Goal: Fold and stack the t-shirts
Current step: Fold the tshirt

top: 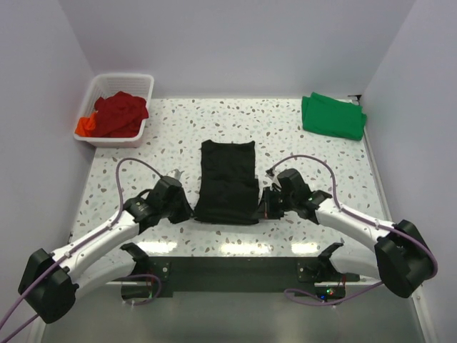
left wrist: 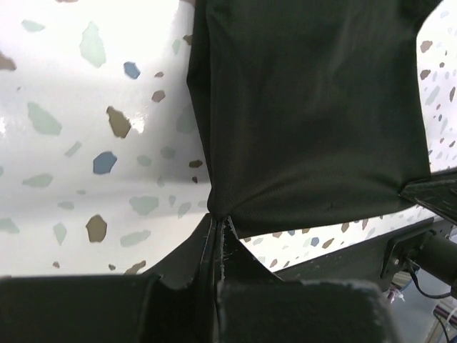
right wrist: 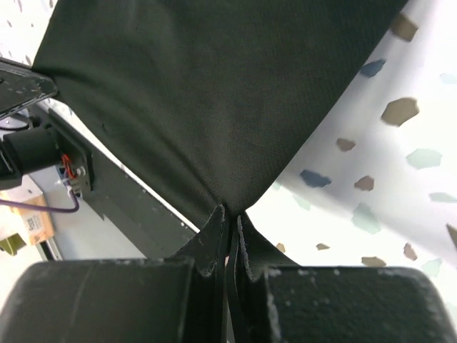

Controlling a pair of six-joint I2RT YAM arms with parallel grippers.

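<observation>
Pinching black t-shirt (top: 227, 182) corners, both jaws closed, speckled terrazzo table (top: 285, 143), plain lavender walls (top: 235, 43)

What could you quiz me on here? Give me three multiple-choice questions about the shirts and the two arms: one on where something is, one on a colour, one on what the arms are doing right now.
1. Where does the green t-shirt lie?
A. in the white basket
B. at the far right corner of the table
C. under the black shirt

2. What colours are the shirts in the white basket?
A. dark red and orange
B. green and black
C. orange and green

3. What state are the two tools in?
A. both open above the table
B. only one is closed
C. both shut on the black t-shirt

Key:
1 B, it sits folded by the right wall.
2 A, the dark red t-shirt lies beside the orange t-shirt.
3 C, the left tool and right tool each pinch a near corner of the black t-shirt.
</observation>
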